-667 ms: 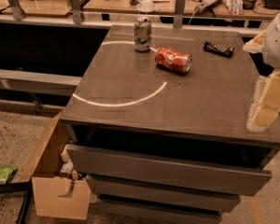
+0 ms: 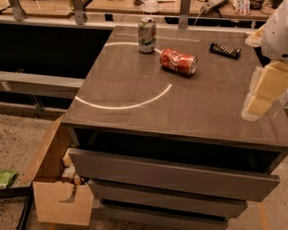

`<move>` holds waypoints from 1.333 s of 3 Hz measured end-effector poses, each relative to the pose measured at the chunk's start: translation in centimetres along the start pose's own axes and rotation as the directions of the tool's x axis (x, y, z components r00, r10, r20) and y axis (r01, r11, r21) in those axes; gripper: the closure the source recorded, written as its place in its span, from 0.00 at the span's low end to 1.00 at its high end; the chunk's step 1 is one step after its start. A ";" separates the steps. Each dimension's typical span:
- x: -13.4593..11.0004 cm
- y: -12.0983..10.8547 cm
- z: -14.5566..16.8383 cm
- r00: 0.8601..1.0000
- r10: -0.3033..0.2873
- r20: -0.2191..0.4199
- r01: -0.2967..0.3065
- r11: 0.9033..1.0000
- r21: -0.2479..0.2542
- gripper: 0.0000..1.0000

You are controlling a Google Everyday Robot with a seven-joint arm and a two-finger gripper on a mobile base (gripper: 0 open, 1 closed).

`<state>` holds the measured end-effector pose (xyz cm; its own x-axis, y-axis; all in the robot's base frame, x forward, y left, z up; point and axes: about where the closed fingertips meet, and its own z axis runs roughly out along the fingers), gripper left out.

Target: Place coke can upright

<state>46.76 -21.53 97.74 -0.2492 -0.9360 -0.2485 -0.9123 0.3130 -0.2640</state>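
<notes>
The red coke can (image 2: 178,62) lies on its side on the dark countertop (image 2: 134,80), towards the back and right of centre. Its silver end faces right and towards the front. My gripper (image 2: 253,110) hangs over the right edge of the countertop, pointing down and to the left. It is well apart from the coke can, to the can's right and nearer the front. Nothing shows in it.
A green-and-white soda can (image 2: 147,35) stands upright just behind and left of the coke can. A black snack bar (image 2: 225,51) lies at the back right. Drawers sit below the counter, an open cardboard box (image 2: 53,186) stands on the floor at left, and a cluttered desk runs behind.
My gripper has shifted a little up and to the left, further in over the counter's right edge. Both cans lie where they were.
</notes>
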 end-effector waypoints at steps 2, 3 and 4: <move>-2.1 -8.8 4.3 0.990 0.140 -0.001 -0.139 0.989 0.052 0.00; -5.1 -13.9 8.4 0.979 0.203 0.002 -0.203 0.978 0.048 0.00; -7.5 -16.2 11.1 0.980 0.200 0.003 -0.200 0.979 0.038 0.00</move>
<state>66.99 -17.77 93.52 -0.4254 -0.8542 -0.2991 -0.8311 0.4995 -0.2445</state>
